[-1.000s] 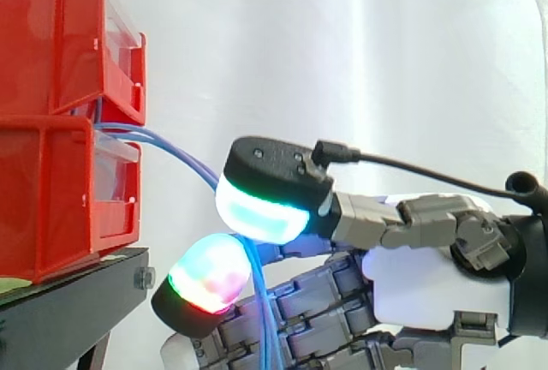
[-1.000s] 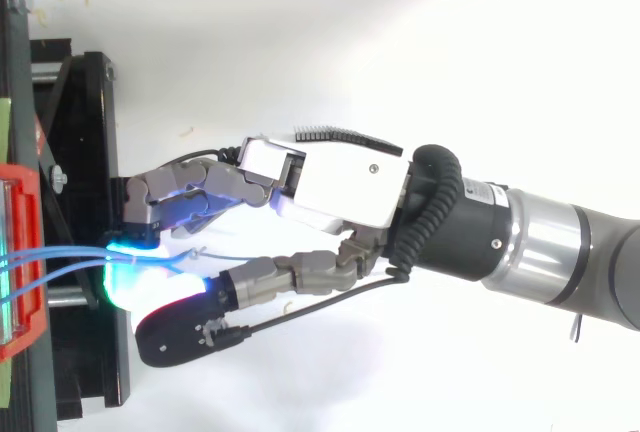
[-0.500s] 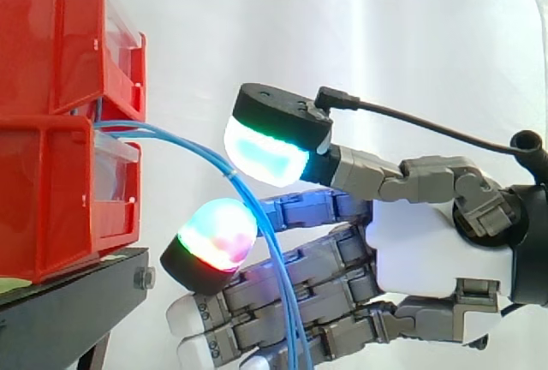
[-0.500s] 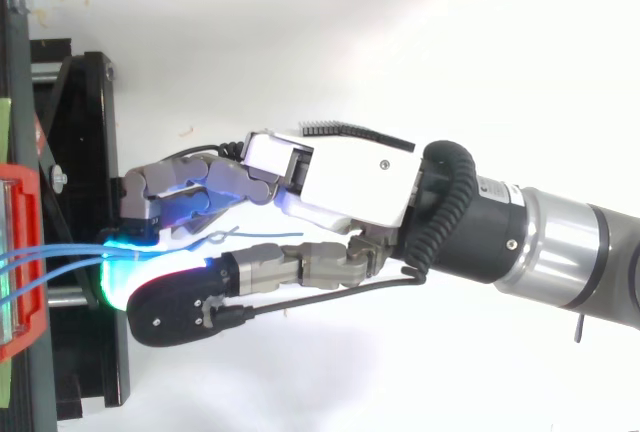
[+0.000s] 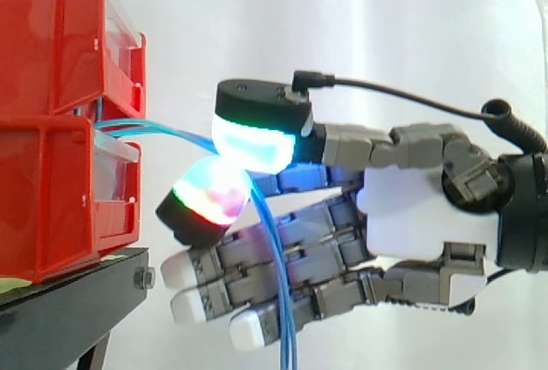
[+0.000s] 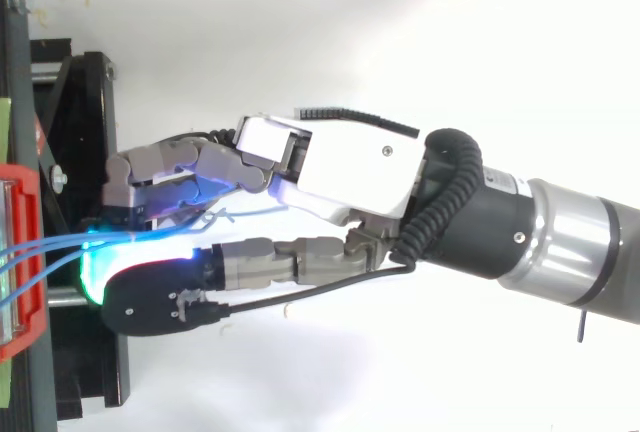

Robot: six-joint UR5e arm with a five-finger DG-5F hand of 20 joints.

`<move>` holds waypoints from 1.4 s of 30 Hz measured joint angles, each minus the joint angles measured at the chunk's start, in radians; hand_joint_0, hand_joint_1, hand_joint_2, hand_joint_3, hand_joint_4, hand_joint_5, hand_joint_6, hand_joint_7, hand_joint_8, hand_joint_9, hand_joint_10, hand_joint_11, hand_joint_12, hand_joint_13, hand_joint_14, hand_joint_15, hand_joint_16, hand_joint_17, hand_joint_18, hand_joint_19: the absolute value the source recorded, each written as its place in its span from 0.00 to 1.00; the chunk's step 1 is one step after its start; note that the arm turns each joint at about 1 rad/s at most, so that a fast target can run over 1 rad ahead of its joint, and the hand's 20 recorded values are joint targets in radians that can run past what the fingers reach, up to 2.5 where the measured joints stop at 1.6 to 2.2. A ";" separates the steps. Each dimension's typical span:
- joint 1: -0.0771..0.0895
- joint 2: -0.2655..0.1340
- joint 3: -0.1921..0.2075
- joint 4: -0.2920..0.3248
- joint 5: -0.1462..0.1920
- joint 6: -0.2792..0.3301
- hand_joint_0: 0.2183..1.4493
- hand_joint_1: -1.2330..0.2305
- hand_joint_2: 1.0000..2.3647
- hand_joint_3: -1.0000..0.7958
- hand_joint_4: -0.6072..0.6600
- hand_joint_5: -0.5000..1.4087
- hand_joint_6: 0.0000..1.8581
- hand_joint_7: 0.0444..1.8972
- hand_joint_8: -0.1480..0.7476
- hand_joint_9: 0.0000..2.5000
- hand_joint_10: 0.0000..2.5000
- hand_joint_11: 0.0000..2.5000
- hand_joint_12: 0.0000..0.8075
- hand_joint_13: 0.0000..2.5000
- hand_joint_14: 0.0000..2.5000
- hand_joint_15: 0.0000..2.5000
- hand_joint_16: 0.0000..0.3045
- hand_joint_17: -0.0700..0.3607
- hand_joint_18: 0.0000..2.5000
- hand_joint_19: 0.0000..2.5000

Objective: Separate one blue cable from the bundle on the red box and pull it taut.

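Hand (image 5: 419, 216) sits just right of the stacked red bins (image 5: 51, 190), palm side-on, thumb on top, fingers underneath. Thumb pad (image 5: 253, 143) glows cyan-green, one finger pad (image 5: 210, 199) glows red-green. The two pads meet with the blue cables (image 5: 154, 128) passing between them, so it's a pinch on the cables. Can't tell whether one strand or several are clamped.

The other fingers (image 5: 257, 259) run roughly straight toward the black stand (image 5: 68, 301), below the pinch and not curled round anything.

Cables exit the gap between the upper and lower bins, arc right and slightly down into the pinch, then hang down across the fingers and off the bottom edge. That stretch between bins and pads is curved, not straight.

From above, the cables (image 6: 45, 245) run from the bin's rim (image 6: 25, 182) to the glowing pads. A loose loop lies under the fingers near the palm (image 6: 340, 167). White curtain (image 5: 385, 27) behind.
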 measured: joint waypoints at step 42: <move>0.007 0.034 -0.028 -0.062 0.210 -0.339 0.26 0.54 0.00 0.28 0.68 0.21 0.27 0.61 0.54 0.30 0.00 0.11 0.43 0.25 0.00 0.10 0.14 0.39 0.28 0.16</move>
